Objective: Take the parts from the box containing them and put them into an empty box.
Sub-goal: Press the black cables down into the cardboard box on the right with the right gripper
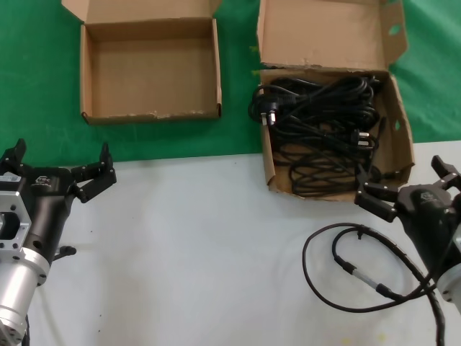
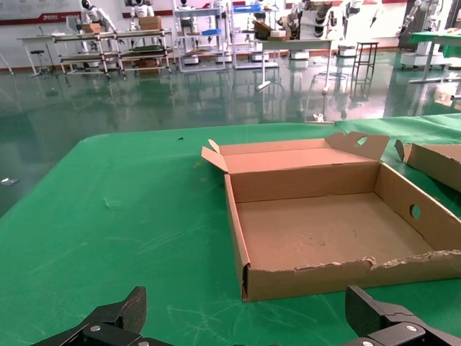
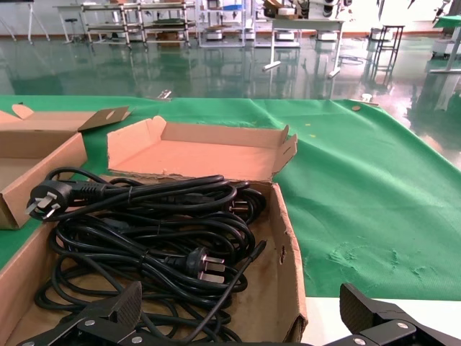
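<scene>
The larger brown box [image 1: 400,137] with a tall back flap sits on the right and holds black power cords [image 1: 317,119] in a tangled pile, one plug [image 3: 50,200] resting over its edge. The smaller squarish empty box [image 1: 148,68] lies on the green mat to the left, also seen in the left wrist view [image 2: 317,231]. My left gripper [image 1: 61,167] hovers open over the white table near the mat's edge, short of the empty box. My right gripper [image 1: 410,184] stands open at the front right corner of the cord box [image 3: 288,288], nothing between its fingers.
A thin looping black wire [image 1: 353,277] with small silver connectors lies on the white table in front of my right arm. The green mat [image 1: 36,86] covers the far half of the table. Benches and shelving stand far behind in the wrist views.
</scene>
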Available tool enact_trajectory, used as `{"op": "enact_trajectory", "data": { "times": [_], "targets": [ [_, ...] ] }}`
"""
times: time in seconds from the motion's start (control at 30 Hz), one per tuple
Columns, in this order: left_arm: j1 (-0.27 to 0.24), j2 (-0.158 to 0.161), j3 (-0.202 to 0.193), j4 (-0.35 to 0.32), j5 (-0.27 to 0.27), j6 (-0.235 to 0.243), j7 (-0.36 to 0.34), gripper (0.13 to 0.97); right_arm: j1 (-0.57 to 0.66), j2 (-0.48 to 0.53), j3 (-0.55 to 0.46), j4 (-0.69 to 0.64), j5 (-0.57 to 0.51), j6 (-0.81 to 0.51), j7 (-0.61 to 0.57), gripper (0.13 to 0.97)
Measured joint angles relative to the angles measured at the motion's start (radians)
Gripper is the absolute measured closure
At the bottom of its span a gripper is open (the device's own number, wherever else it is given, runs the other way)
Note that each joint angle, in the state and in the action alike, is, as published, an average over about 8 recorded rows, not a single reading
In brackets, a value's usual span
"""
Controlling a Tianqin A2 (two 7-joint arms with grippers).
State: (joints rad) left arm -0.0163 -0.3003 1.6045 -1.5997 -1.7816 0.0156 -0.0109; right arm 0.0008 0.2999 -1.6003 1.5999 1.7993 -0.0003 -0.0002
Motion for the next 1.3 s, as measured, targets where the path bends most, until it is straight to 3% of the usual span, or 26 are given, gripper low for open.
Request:
{"op": "enact_trajectory", "data": {
  "times": [0.87,1.17,1.3],
  "targets": [
    [0.000,0.000,0.000,0.000,0.000,0.000,0.000,0.143,0.000,0.000,0.000,0.000,0.000,0.000,0.000,0.129],
    [0.000,0.000,0.000,0.000,0.000,0.000,0.000,0.216,0.000,0.001,-0.001,0.001,0.001,-0.001,0.001,0.129],
    [0.000,0.000,0.000,0.000,0.000,0.000,0.000,0.284,0.000,0.004,0.002,0.005,0.001,-0.018,-0.005,0.129]
  ]
}}
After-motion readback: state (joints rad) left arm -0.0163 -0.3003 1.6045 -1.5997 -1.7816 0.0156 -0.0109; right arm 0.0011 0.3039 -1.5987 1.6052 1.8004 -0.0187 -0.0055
